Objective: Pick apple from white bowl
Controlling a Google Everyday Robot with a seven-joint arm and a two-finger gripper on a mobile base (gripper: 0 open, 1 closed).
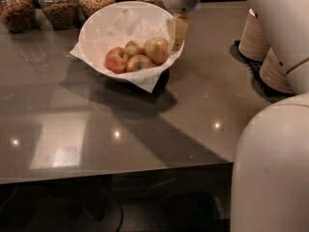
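Camera view shows you the gripper (177,32) hanging over the near-right edge of the white bowl (96,25), its pale yellow tip pointing down just above the rim. From here you cannot tell whether the jaws stand open or closed, and nothing shows as held in them. The apple (156,50), golden-tan with a brownish blush, sits inside the bowl just to the picture-left of the jaws and slightly below them, very close; you cannot tell whether the two touch. Further left of the jaws lie three more: a small pale yellow apple (133,47) touching the big one, a mottled apple (139,63) in front of it, and a redder apple (117,60) furthest from the jaws. All four rest on crinkled white paper (145,80) whose corners hang over the rim. The bowl stands on a dark glossy counter (145,144). Behind the bowl, well to the left of the jaws, you have glass jars (59,6) of snacks. Well to the right of the jaws, stacks of beige paper bowls (253,37) stand partly behind the robot's white arm (282,23).
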